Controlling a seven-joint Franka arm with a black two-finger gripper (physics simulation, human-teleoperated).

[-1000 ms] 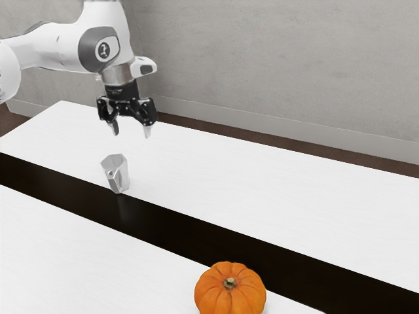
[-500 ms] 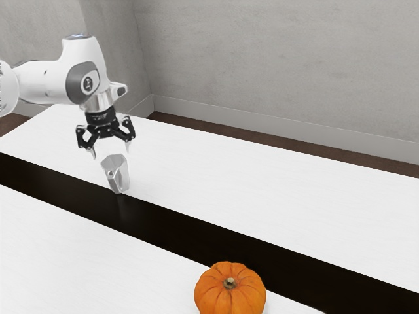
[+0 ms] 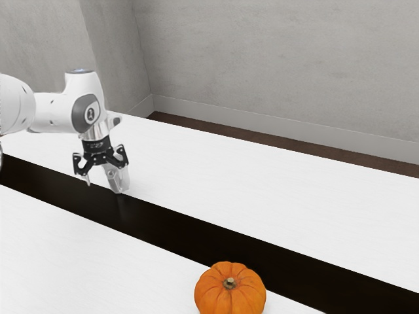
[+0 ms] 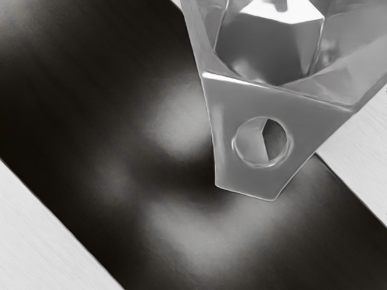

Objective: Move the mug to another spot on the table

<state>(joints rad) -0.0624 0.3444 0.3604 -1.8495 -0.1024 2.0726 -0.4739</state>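
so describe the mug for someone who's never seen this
Find the white table with a dark strip along it. At that strip's far edge, toward the exterior view's left, stands the mug at the gripper: small, grey, faceted, unlike the round orange pumpkin.

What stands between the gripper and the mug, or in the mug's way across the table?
Nothing visible does. The open gripper hangs right at the mug, with nothing between them. The only other thing on the table is a pumpkin, far off toward the exterior view's lower right, so it probably blocks few routes.
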